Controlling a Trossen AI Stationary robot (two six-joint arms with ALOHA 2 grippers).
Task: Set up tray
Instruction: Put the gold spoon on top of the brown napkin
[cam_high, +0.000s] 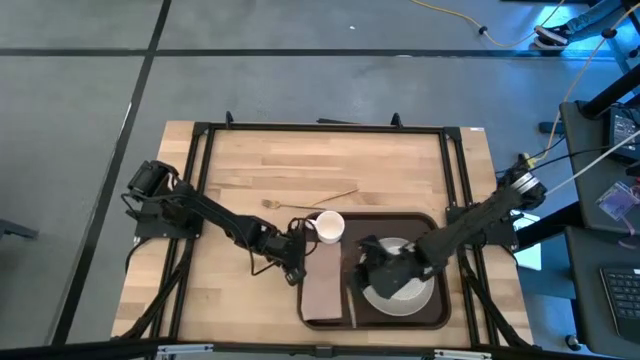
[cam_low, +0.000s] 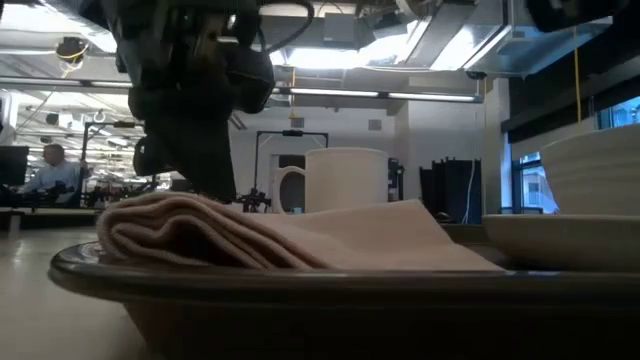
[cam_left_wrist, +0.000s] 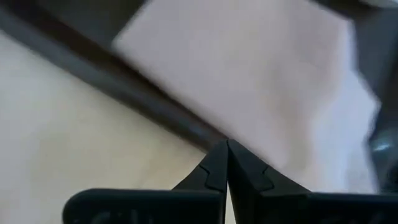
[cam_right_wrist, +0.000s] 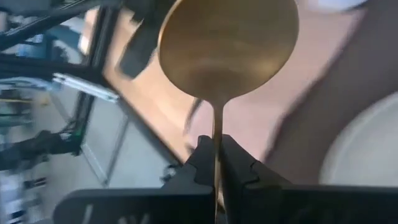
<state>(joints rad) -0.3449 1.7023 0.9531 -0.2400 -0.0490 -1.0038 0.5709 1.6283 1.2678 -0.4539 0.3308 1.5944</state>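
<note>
Lying nearest the front edge of the table (cam_high: 250, 170), on its right half: the tray (cam_high: 432, 318), dark brown with a raised rim. Resting inside it along the left side, a folded tan napkin (cam_high: 322, 285), seen in the low view as a rumpled stack on the tray rim. Sitting in the tray's right part, a white plate (cam_high: 412, 298) with a bowl (cam_low: 595, 170) on it, rising at the right edge of the low view.

Hovering over the plate's left edge: the right gripper (cam_high: 372, 262), jaws pinched onto the thin handle of a brass-coloured spoon (cam_right_wrist: 227, 46), bowl of the spoon pointing away from the fingers (cam_right_wrist: 239, 171).

Hanging just beside the tray's left rim, at the napkin's far end: the left gripper (cam_high: 296, 266), jaws pressed fully together and holding nothing, tips meeting over the rim in the wrist view.

Standing a little farther back, at the tray's far left corner: a white mug (cam_high: 329, 227), handle showing to the left in the low view.

Lying beyond the tray on bare wood: a slim gold fork.

Sitting far off in the room: a person (cam_low: 50, 170) at a desk.
</note>
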